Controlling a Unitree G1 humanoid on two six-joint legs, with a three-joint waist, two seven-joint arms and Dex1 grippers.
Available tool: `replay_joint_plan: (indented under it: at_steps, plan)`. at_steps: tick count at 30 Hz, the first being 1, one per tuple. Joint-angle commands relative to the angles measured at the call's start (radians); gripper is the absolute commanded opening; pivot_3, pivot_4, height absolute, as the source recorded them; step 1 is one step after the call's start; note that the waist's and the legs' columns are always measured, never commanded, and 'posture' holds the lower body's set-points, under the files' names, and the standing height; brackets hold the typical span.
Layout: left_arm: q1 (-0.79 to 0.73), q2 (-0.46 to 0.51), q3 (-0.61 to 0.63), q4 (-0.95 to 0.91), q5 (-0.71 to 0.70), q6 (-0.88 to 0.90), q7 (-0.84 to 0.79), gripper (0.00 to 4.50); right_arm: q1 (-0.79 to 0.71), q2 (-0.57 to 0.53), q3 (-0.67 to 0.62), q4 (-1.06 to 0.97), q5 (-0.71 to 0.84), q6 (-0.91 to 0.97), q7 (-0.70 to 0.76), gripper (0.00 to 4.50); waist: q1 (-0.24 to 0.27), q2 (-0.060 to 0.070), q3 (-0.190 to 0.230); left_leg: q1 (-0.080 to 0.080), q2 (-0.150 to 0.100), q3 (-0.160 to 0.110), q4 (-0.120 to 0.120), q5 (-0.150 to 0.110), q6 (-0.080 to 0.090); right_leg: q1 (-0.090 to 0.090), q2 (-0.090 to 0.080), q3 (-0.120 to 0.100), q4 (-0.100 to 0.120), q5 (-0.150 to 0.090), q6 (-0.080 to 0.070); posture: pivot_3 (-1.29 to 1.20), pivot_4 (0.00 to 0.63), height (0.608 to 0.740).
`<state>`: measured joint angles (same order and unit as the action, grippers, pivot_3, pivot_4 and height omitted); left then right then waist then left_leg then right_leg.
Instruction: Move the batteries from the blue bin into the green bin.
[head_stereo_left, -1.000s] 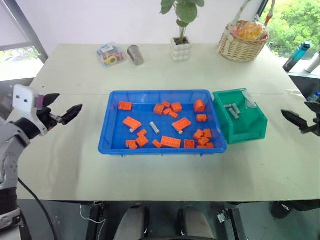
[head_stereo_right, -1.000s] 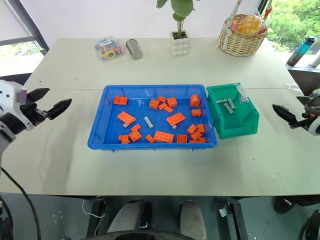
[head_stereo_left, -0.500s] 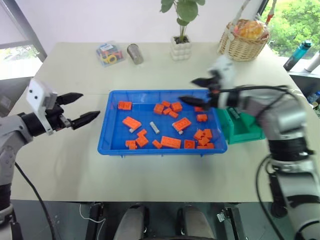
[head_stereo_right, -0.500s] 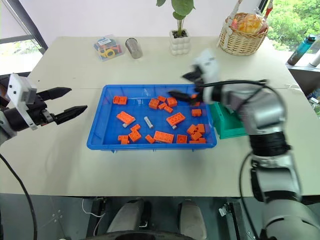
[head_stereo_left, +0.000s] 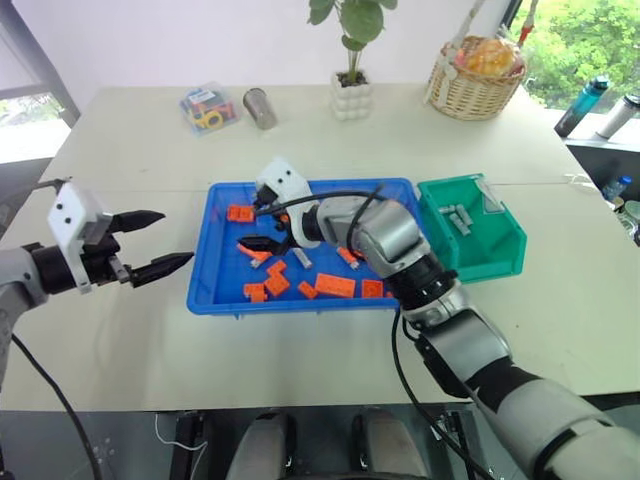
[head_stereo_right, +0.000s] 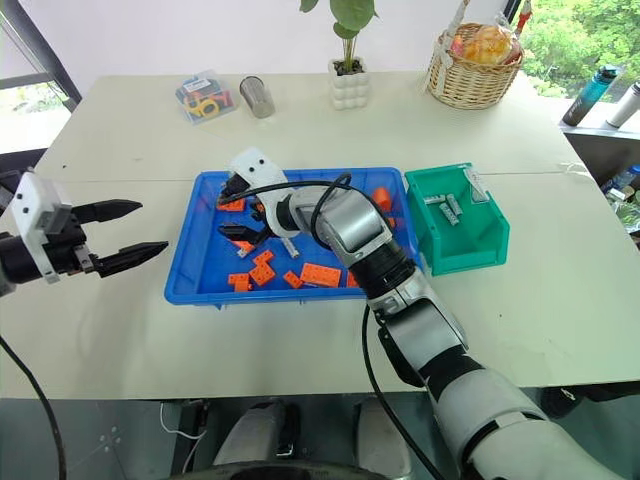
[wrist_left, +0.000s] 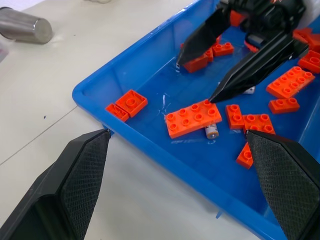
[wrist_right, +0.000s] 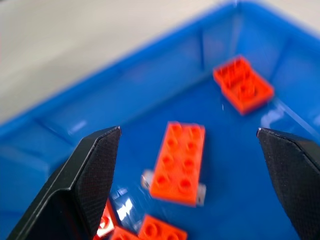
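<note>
The right gripper (head_stereo_left: 262, 226) hung wide open and empty over a battery (wrist_left: 212, 131) half under an orange brick (wrist_left: 194, 118). Light, stiff and slippery, it likely wanted pinching across its exposed end

Silver-grey right arm (head_stereo_left: 455, 335), loose black cable, apparently white wrist housings.

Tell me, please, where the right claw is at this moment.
In the head views the right claw hangs open over the left half of the blue bin, above an orange brick with a battery beside it.
</note>
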<state>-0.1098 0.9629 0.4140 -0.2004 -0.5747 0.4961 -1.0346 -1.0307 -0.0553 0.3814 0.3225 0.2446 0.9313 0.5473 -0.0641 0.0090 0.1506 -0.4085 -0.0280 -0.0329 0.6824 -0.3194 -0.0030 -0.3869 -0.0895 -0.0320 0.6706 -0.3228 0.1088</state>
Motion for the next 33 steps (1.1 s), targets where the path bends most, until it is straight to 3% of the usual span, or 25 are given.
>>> replay_joint_plan:
  at_steps: [1,5,17,20,25,33]
  plan:
    - [-0.003,0.015,0.034,-0.03,-0.001,-0.014,0.003,4.5,-0.035,0.049,0.022,0.037,-0.037,-0.048,0.008,4.47,-0.01,0.0,0.0,0.0,0.0,0.0,0.0,0.0,0.0,0.001,0.0,0.0,0.0,0.0,0.0,0.0,0.15,0.737]
    - [-0.002,0.007,0.033,-0.039,-0.004,-0.012,0.014,4.5,-0.039,0.101,0.031,0.096,-0.067,-0.074,0.012,4.47,-0.036,0.0,0.0,0.0,0.0,0.0,-0.001,0.0,-0.001,-0.004,0.0,0.0,0.013,0.0,0.0,0.0,0.15,0.737]
    - [0.018,-0.007,0.041,-0.072,-0.015,-0.001,0.047,4.5,-0.065,0.185,0.023,0.322,-0.158,-0.216,0.026,4.47,-0.045,0.0,0.0,0.0,0.0,-0.002,-0.001,0.0,-0.001,-0.005,0.0,0.0,0.014,0.0,0.0,0.0,0.15,0.737]
    - [0.025,-0.007,0.045,-0.077,-0.018,0.0,0.051,4.5,-0.072,0.198,0.004,0.356,-0.163,-0.236,0.028,3.72,-0.045,0.0,0.0,0.0,0.0,-0.002,-0.001,0.0,-0.001,-0.004,0.0,0.0,0.013,0.0,0.0,0.0,0.15,0.737]
    - [0.028,-0.004,0.048,-0.073,-0.017,-0.003,0.052,4.5,-0.078,0.211,-0.023,0.364,-0.167,-0.232,0.036,1.35,-0.045,0.0,0.0,0.0,0.0,-0.002,-0.002,0.001,-0.001,-0.004,0.0,0.0,0.013,0.0,0.0,0.0,0.15,0.737]
    - [0.007,-0.006,0.028,-0.056,-0.01,-0.012,0.054,4.5,-0.095,0.203,-0.062,0.353,-0.16,-0.232,0.034,1.35,-0.045,0.0,0.0,0.0,0.0,-0.003,-0.001,0.001,-0.001,-0.005,0.0,0.0,0.013,0.0,0.0,0.0,0.15,0.737]
